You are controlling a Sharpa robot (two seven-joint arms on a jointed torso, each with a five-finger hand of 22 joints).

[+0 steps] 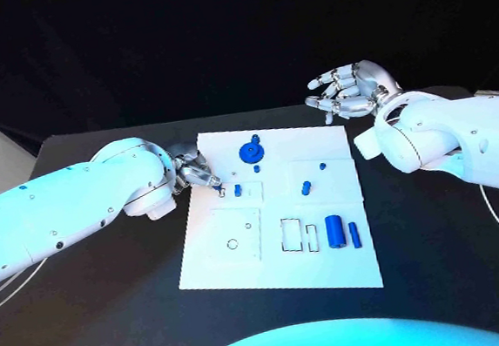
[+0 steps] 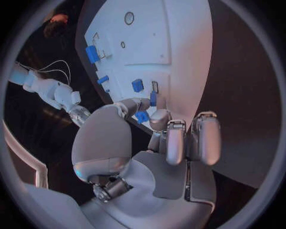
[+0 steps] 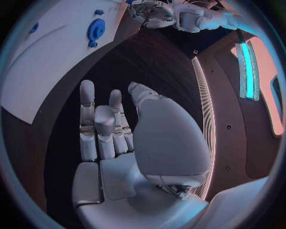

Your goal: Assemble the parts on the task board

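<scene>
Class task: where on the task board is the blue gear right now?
In the head view the blue gear sits near the task board's far edge, just right of the left hand.

Black tabletop (image 1: pixel 96 337) carries one item directly: the white task board (image 1: pixel 225 265), lying flat near the centre, long sides running from the far edge toward the near edge, slightly skewed.
</scene>
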